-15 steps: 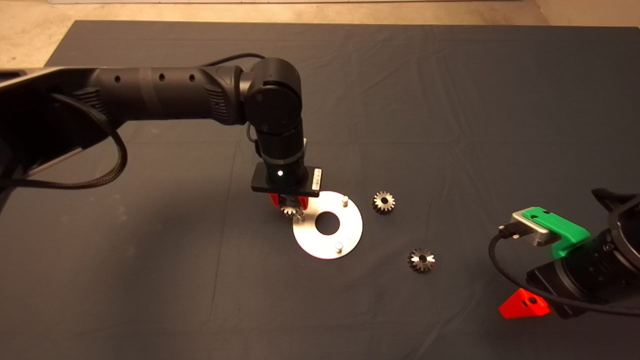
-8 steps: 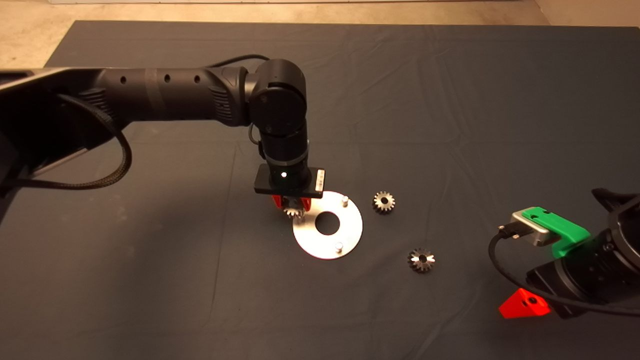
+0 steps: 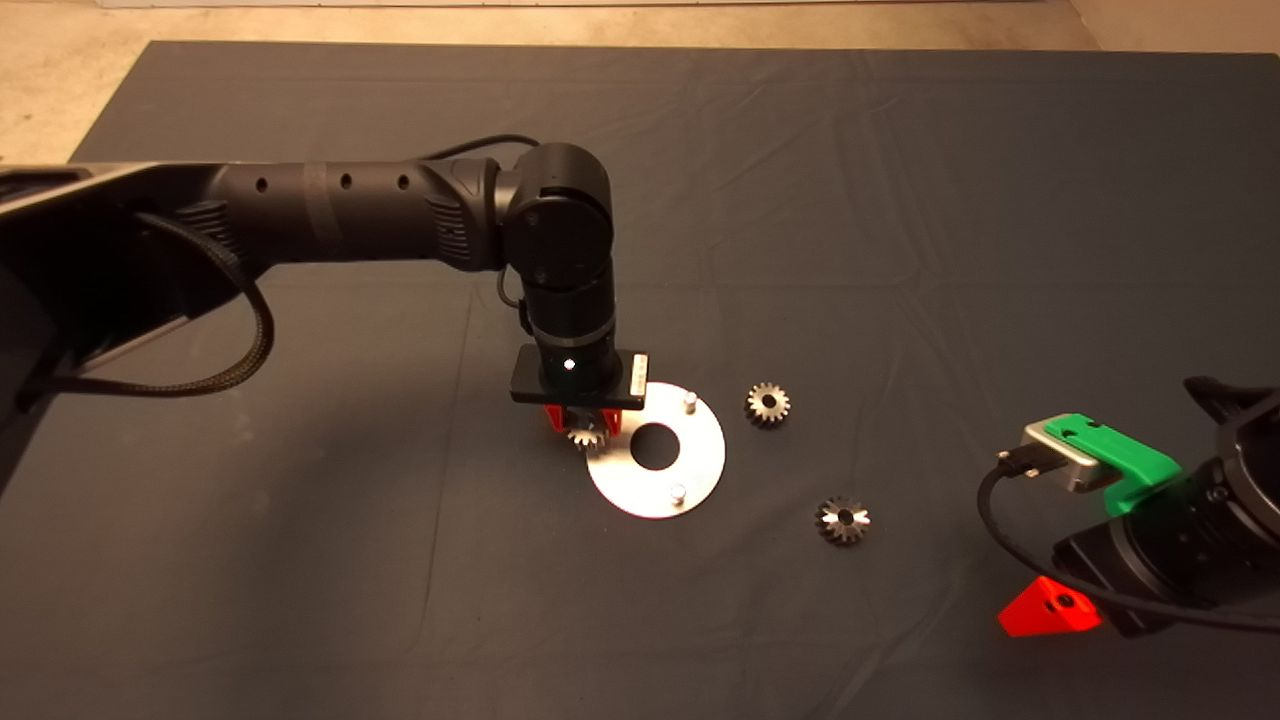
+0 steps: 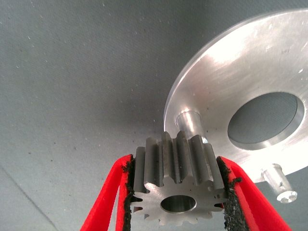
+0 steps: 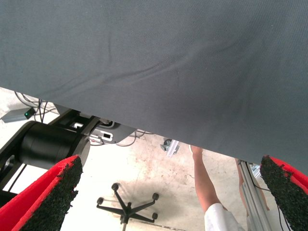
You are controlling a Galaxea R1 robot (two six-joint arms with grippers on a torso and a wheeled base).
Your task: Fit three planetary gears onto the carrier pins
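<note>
Dark cloth covers the tabletop [image 3: 900,200] as my left gripper [image 4: 175,202], fingers [image 4: 126,192] clenched on one of the planetary gears [image 4: 175,185], hangs at the left rim of the round plate [image 3: 700,455], first fitting apparently under way. Its bore axis looks roughly parallel to the nearest of the carrier pins [image 4: 188,122]; next I must centre and lower. Two gears [image 3: 767,403] lie flat rightward. My right gripper [image 5: 168,192] waits released, far right.

Bare mat [image 3: 900,250] beyond plate [image 3: 700,465]

Head camera overhead; left wrist close on the shared plate [image 3: 655,450]
</note>
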